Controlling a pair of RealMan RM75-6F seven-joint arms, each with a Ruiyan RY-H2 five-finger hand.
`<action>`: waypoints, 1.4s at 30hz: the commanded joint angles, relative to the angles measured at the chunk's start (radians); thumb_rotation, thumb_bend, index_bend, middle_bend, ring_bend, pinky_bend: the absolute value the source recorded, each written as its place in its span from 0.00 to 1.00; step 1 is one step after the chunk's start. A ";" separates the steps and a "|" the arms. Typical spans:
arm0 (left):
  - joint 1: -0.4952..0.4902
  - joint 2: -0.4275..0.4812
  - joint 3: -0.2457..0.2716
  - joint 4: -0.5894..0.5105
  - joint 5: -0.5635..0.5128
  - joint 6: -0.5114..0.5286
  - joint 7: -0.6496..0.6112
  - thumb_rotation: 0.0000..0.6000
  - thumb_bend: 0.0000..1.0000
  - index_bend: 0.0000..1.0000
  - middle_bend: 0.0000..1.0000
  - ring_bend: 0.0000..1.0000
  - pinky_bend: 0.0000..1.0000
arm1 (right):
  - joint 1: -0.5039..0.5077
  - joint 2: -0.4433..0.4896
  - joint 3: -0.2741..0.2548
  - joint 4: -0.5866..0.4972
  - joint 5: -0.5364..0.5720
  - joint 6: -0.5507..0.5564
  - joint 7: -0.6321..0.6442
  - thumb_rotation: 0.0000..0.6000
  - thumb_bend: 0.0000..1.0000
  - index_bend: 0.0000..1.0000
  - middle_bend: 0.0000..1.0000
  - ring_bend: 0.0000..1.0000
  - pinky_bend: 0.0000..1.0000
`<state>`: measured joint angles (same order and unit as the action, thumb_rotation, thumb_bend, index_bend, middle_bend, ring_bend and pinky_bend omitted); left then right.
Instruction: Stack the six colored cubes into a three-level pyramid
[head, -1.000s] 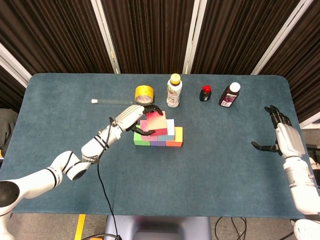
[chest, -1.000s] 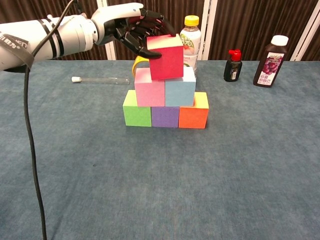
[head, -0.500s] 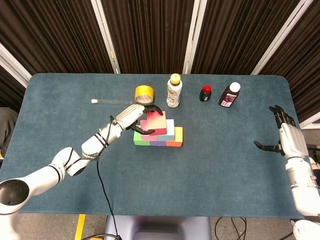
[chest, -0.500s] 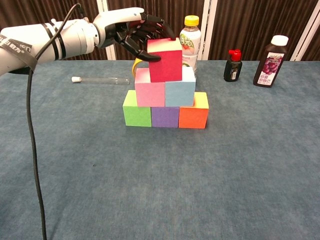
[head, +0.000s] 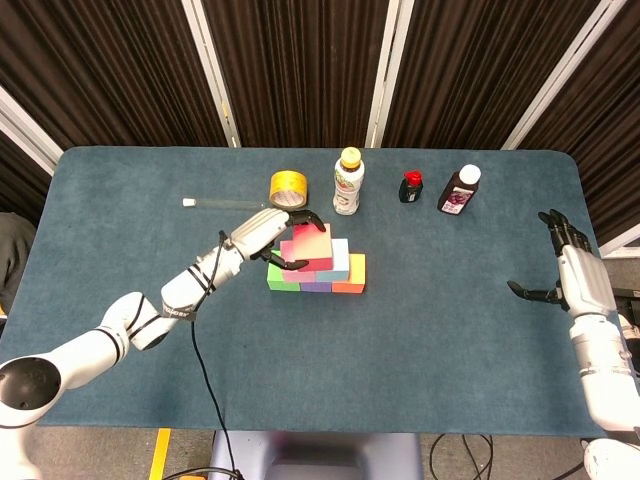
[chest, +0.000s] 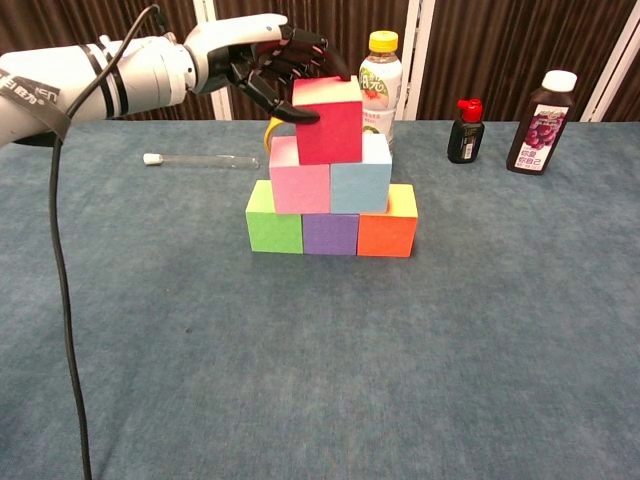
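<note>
red cube (chest: 328, 120) sits on top, pinched by the left hand (chest: 268, 62); a bumpy let-go could tip the stack; right hand (head: 572, 270) spread, empty.

Overhead head view (chest: low, frontal)

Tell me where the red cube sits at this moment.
In the chest view the red cube tops the pyramid, resting on the pink cube and light blue cube, with the left hand gripping it from its left.
</note>
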<state>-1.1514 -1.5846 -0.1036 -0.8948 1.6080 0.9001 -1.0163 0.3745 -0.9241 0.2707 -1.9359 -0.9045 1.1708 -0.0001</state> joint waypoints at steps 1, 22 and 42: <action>-0.001 0.000 0.003 0.000 -0.001 0.002 -0.001 1.00 0.31 0.38 0.41 0.39 0.36 | 0.000 -0.001 0.001 0.000 0.000 0.001 -0.001 1.00 0.27 0.03 0.06 0.00 0.13; -0.003 -0.004 0.014 0.000 -0.023 -0.002 0.037 1.00 0.32 0.32 0.32 0.33 0.34 | -0.002 -0.005 0.006 0.005 0.005 -0.003 0.000 1.00 0.27 0.03 0.06 0.00 0.13; 0.001 0.011 0.024 -0.029 -0.025 0.001 0.063 1.00 0.32 0.14 0.14 0.19 0.30 | 0.002 -0.011 0.011 0.009 0.010 -0.010 0.000 1.00 0.27 0.02 0.06 0.00 0.10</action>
<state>-1.1508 -1.5738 -0.0799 -0.9230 1.5829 0.9010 -0.9540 0.3767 -0.9352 0.2819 -1.9272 -0.8946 1.1612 -0.0001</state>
